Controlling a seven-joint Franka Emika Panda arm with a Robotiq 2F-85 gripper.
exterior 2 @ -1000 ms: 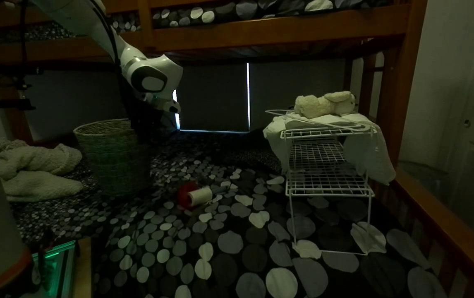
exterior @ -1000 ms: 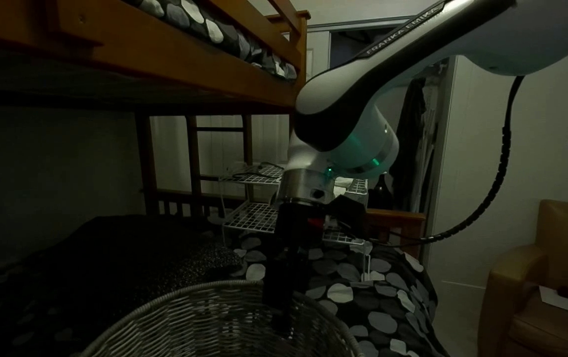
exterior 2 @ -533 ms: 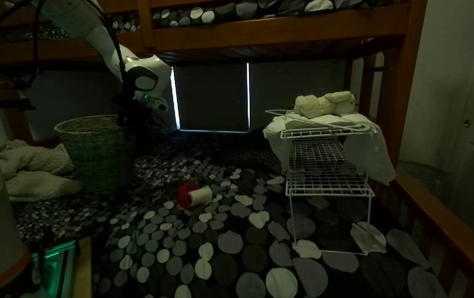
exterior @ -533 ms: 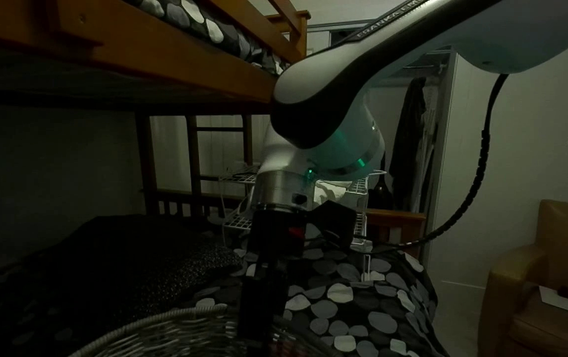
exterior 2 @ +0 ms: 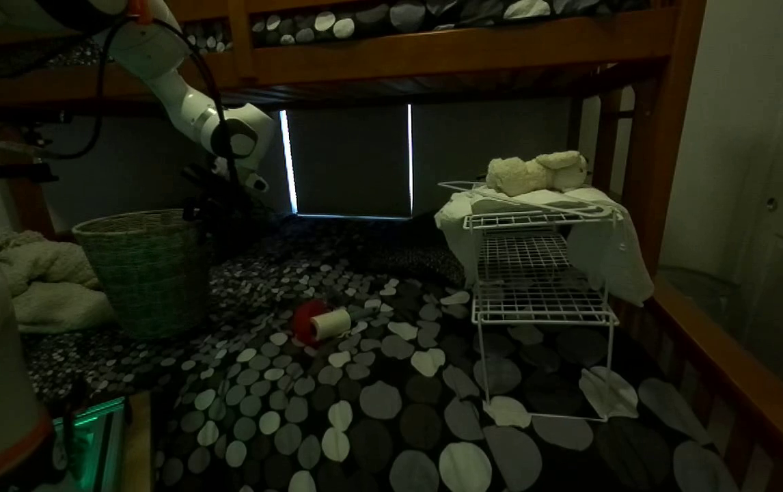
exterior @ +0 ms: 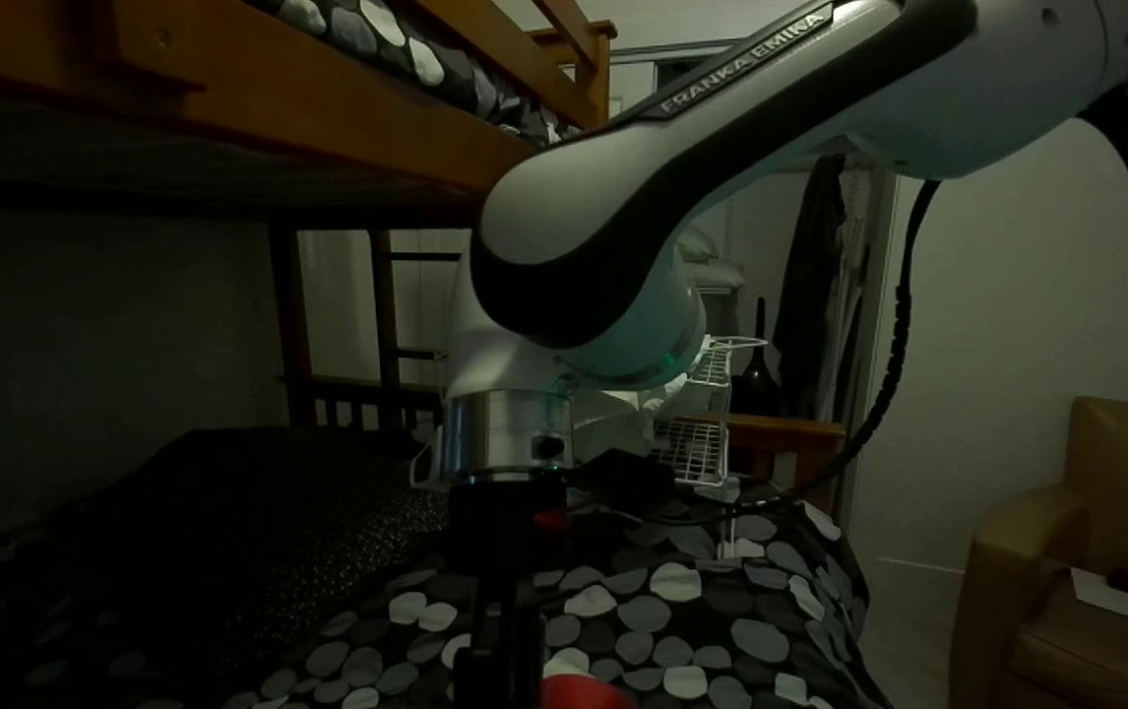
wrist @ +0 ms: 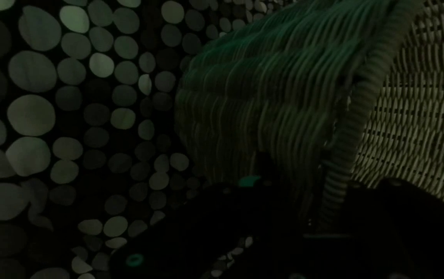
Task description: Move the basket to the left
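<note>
Wire rack (exterior 2: 543, 304) standing near slatted edge of bed (exterior 2: 378, 403), plush toy (exterior 2: 538, 172) lying on rack's white cloth (exterior 2: 613, 253), blanket (exterior 2: 53, 280) bunching toward opposite edge

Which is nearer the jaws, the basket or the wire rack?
The round wicker basket: its braided rim runs between the jaws in the wrist view, while the white wire rack stands well apart.

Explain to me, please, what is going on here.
A robot arm is handling a large wicker basket, which is meant to go to the left. The gripper is at the basket's rim: the wrist view shows the rim between its fingers, one outside and one inside, though it is too dark to tell whether they clamp it. In an exterior view the basket looks upright on the spotted bed cover, with a pale fleecy blanket beside it.
</note>
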